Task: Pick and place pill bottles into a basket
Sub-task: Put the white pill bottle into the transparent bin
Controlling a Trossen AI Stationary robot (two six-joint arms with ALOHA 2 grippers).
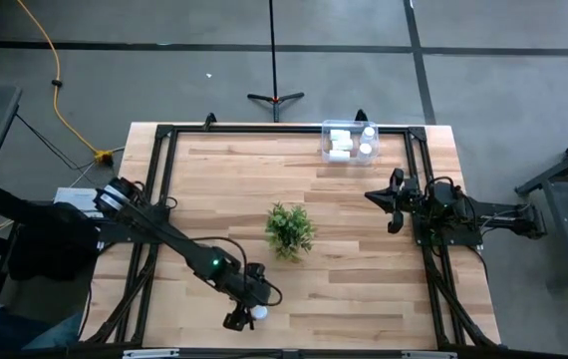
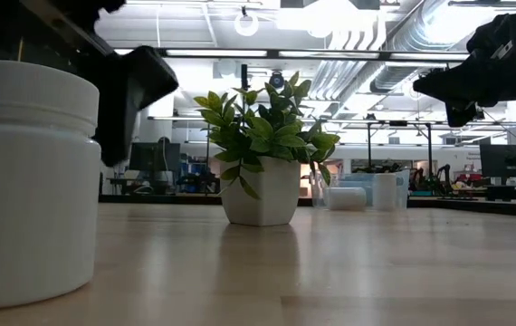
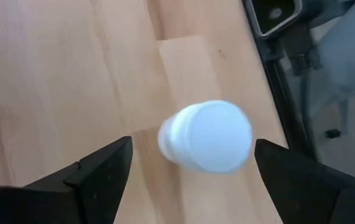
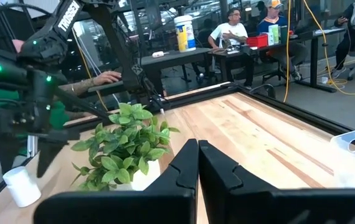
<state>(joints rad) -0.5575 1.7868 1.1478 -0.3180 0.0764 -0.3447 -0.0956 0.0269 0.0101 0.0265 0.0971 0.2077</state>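
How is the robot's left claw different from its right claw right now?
The left gripper has its fingers spread wide open; the right gripper is shut tight. The left gripper sits over a pill bottle at the table's near edge; the right gripper has nothing between its fingers and waits near the basket. Both are dark, two-fingered claws.

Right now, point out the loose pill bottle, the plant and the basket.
pill bottle (image 3: 207,135): left wrist view, on its cap.
plant (image 1: 289,228): high view, on the leaves.
basket (image 1: 325,140): high view, on its left wall.

dark arms (image 1: 174,239), green status lights
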